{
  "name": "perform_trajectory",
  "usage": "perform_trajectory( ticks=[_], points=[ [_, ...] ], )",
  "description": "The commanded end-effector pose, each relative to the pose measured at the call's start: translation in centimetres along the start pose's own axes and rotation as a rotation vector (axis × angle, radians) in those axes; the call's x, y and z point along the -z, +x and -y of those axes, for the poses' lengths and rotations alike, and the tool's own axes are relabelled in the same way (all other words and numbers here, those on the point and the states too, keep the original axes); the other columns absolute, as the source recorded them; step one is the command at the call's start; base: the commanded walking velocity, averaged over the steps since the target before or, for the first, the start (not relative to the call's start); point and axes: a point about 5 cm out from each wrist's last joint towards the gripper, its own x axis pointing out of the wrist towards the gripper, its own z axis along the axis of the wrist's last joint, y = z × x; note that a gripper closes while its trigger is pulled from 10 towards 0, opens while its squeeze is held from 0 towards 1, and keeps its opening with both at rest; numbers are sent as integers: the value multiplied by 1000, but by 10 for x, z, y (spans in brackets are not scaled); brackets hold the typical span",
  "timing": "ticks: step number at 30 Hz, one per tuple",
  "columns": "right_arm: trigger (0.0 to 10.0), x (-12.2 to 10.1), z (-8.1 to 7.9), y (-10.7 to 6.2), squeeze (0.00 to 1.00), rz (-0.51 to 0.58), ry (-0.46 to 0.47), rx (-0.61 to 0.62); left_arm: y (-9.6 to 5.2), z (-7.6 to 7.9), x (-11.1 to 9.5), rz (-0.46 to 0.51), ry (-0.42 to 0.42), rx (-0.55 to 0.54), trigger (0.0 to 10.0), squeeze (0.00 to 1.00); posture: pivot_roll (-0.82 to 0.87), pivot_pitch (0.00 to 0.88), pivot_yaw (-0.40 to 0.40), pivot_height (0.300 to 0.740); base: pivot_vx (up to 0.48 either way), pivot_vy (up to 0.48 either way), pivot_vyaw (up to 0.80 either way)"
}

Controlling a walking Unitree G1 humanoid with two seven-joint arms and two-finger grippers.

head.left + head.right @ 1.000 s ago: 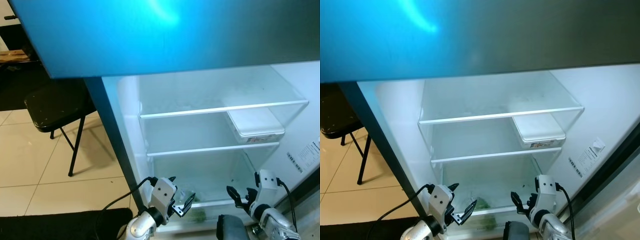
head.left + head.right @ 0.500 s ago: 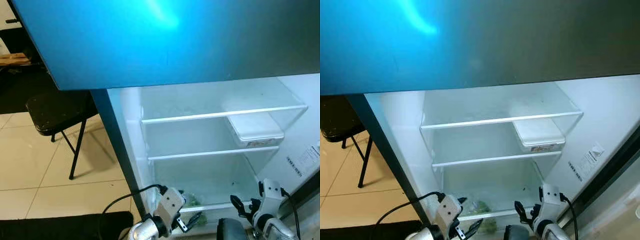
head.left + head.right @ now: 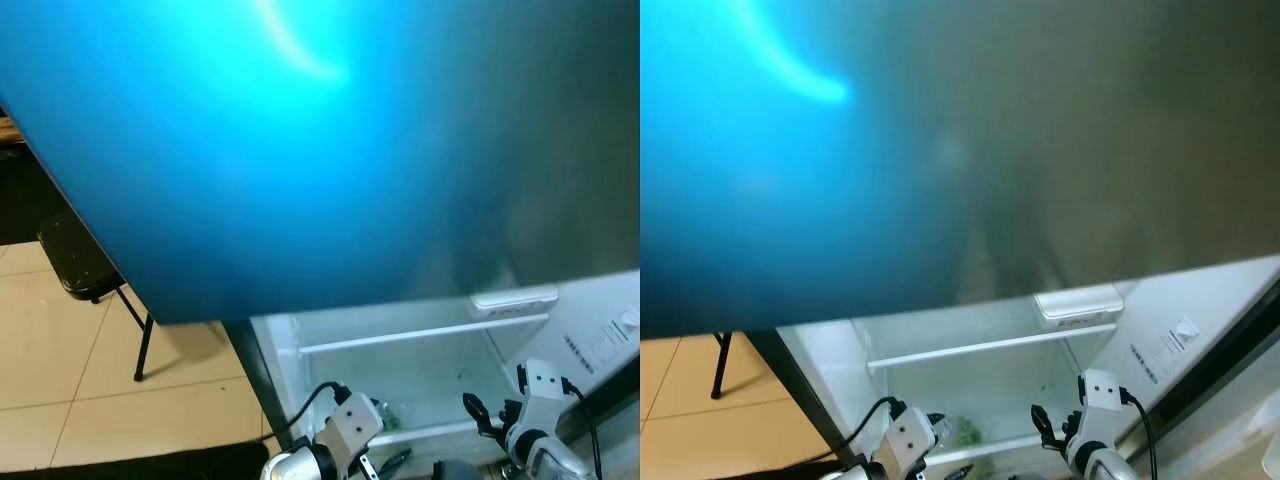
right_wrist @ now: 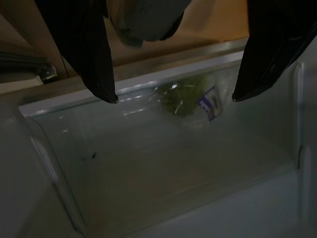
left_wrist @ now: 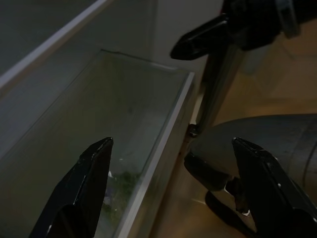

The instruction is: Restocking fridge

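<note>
Below both spread claws, bagged greens (image 4: 190, 101), crisper drawer (image 4: 163, 163)

The blue fridge door (image 3: 300, 150) looms over my view; below it, the crisper drawer (image 4: 163, 163) has room behind its front edge beside the bagged greens (image 4: 190, 101).

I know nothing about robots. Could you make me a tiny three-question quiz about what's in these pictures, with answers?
1. True or false: both the left gripper and the right gripper have their fingers spread with nothing between them.
2. What lies inside the clear drawer at the fridge's bottom?
A) a milk carton B) a bag of leafy greens C) eggs
3. What white item rests on the shelf at its right end?

Key: 1 true; 2 B; 3 a lidded white container.
</note>
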Motion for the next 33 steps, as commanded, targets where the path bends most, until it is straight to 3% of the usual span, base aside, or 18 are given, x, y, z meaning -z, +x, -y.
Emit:
perform_trajectory(
  ticks=[1, 14, 26, 33],
  points=[
    [10000, 5, 1, -1, 0, -17, 7, 7, -4, -4, 0, -11, 44, 19, 10000, 0, 2, 0, -1, 626, 0, 0, 0],
    [10000, 6, 1, -3, 0, -1, 33, -13, 0, -2, 1, -36, 49, 16, 10000, 0, -2, 0, 2, 626, 0, 0, 0],
    [10000, 8, 0, -3, 0, -12, 29, -4, 7, -2, 1, -84, 32, -7, 10000, 0, 1, 0, 2, 674, -62, 0, 0],
    [10000, 9, 1, -3, 0, -20, 27, 2, 8, -5, -2, -75, 51, -27, 10000, 0, -2, 0, 2, 674, -63, 0, 0]
  ],
)
